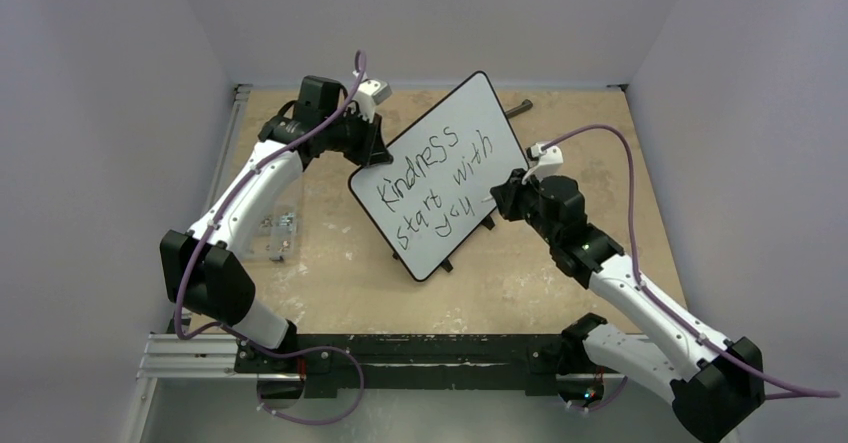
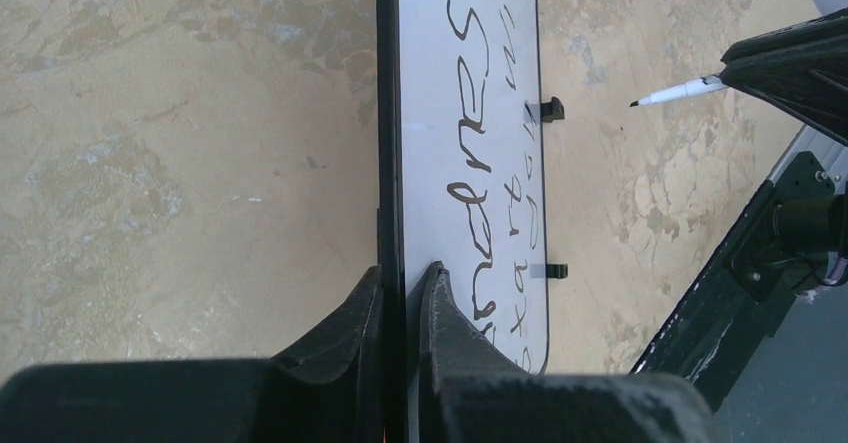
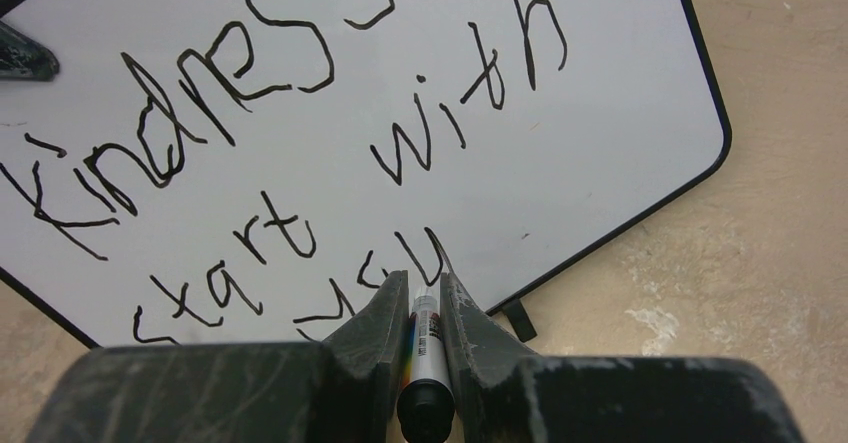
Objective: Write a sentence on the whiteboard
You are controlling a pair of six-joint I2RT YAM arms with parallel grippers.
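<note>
The whiteboard (image 1: 440, 175) stands tilted on small black feet mid-table. It also shows in the left wrist view (image 2: 470, 83) and the right wrist view (image 3: 600, 113). The sentence (image 1: 428, 178) reads "Kindness start with you" in black, the "you" on a third line (image 3: 375, 278). My left gripper (image 1: 372, 143) is shut on the board's far left edge, one finger on each side (image 2: 400, 288). My right gripper (image 1: 500, 195) is shut on a white marker (image 3: 427, 348) with its tip (image 2: 640, 102) close by the board's lower right edge.
A dark rod with a thicker end lies on the table behind the board's far corner. A clear plastic holder (image 1: 275, 228) stands at the left by the left arm. The black mounting rail (image 1: 420, 355) runs along the near edge.
</note>
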